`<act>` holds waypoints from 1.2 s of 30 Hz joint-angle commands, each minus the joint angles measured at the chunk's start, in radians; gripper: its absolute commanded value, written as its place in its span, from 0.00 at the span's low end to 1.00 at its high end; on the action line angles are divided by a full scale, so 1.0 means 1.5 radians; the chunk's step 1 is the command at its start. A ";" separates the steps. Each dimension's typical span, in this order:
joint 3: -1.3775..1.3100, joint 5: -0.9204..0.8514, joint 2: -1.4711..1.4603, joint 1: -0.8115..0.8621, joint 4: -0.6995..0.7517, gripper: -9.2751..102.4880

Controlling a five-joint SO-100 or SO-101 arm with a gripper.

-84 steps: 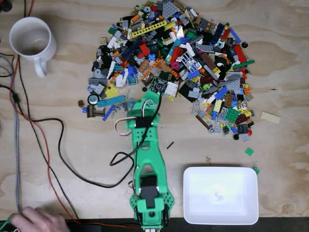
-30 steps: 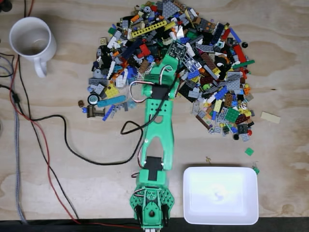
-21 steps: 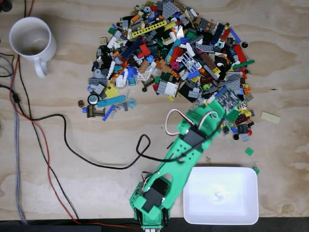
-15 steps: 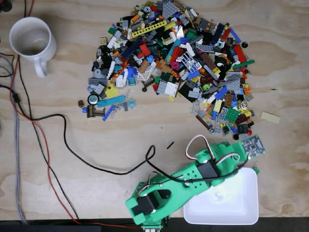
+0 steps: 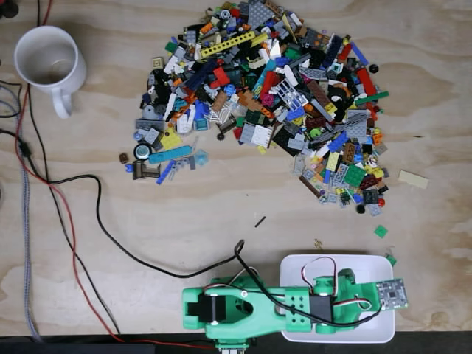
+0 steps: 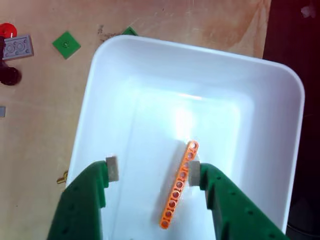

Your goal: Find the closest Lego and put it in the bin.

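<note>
Fixed view from above and wrist view of a green two-finger gripper [image 6: 152, 168] above the white bin [image 6: 150, 60]. In the wrist view the two green fingers [image 6: 82, 197] enter from the bottom edge and stand well apart, each tipped with a small grey pad. An orange Lego beam with a row of holes [image 6: 178, 184] lies tilted in the gap, close against the inner face of the finger on the right of that view; whether it touches that pad cannot be told. Nothing is clamped between the fingers, and the beam appears to lie on the bin floor. Beyond the fingertips stretches the glossy bin floor, then its far rim. Past the left rim, on the plywood table [image 6: 45, 100], lie a green square Lego tile [image 6: 66, 44] and a grey stud plate [image 6: 18, 47]. In the fixed view the green arm [image 5: 251, 311] lies horizontally along the bottom edge, its wrist over the bin [image 5: 299, 264]; the Lego pile [image 5: 265, 96] and a white mug [image 5: 48, 63] lie well away from the fingers.
</note>
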 commanded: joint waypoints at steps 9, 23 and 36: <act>-0.039 0.095 0.036 -0.590 -0.110 0.08; 0.288 0.211 0.116 -1.012 -0.368 0.08; 0.468 0.217 0.356 -1.039 -0.401 0.08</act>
